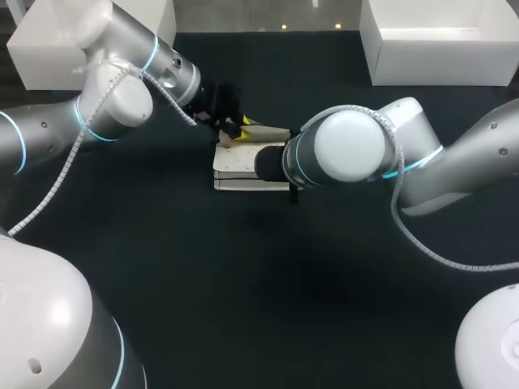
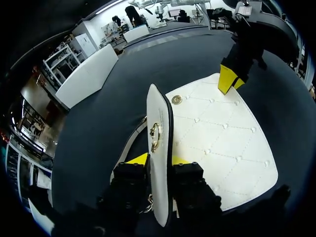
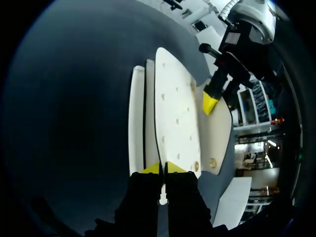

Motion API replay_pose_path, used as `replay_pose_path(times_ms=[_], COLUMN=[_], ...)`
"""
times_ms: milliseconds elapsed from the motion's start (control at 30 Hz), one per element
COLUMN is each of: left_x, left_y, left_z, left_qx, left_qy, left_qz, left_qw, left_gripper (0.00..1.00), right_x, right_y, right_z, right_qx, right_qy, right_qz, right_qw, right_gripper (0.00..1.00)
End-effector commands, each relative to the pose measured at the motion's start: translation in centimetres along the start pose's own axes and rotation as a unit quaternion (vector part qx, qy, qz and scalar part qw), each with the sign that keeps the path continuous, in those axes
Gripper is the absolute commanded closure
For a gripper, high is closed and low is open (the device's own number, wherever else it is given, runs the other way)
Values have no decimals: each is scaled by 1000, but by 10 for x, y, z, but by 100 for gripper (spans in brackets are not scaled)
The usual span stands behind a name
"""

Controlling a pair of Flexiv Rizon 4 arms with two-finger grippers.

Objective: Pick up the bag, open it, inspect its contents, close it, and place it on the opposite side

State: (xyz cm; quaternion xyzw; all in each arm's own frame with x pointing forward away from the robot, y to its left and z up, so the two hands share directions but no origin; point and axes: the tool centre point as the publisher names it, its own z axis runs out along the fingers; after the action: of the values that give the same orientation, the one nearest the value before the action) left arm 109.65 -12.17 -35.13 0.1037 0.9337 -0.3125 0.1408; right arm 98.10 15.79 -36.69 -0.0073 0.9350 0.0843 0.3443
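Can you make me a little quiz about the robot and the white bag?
1. True or false: the bag lies on the table with its flap standing up.
2. The left gripper is closing on: A) the flap, B) a cup, C) nothing.
3. Fill in: the round clasp on the flap is ____ coloured.

Key: 1 true; 2 A; 3 gold.
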Motion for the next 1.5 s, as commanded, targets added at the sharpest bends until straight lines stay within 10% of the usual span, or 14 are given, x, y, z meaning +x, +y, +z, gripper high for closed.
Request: replay_pose_path(times_ms=[33,533,567,667,1433,1467,1500], left_x=[-2,0,0,-1,-4,-4,-4], left_y=[0,-1,-2,-4,-43,-44,-46], left_z=[2,1,0,-2,-48,-49,-52], left_qx=[-3,-4,-4,-2,15,15,15], left_qy=[2,3,3,1,6,6,6], left_qz=[-1,-2,-2,-1,-28,-29,-31], left_qw=[1000,1000,1000,1000,999,999,999], left_gripper=[90,100,100,100,100,100,100], right_x=[1,1,1,0,-22,-24,-27], right_y=[-1,-1,-1,-1,11,11,11], right_z=[1,1,1,-3,-82,-84,-86], right_qx=[-2,-2,-2,0,16,18,19], right_qy=[-2,-2,-2,-2,-35,-36,-37], right_qz=[0,0,0,1,17,18,19], right_qw=[1000,1000,1000,1000,999,999,999], right_gripper=[100,100,94,0,0,2,27])
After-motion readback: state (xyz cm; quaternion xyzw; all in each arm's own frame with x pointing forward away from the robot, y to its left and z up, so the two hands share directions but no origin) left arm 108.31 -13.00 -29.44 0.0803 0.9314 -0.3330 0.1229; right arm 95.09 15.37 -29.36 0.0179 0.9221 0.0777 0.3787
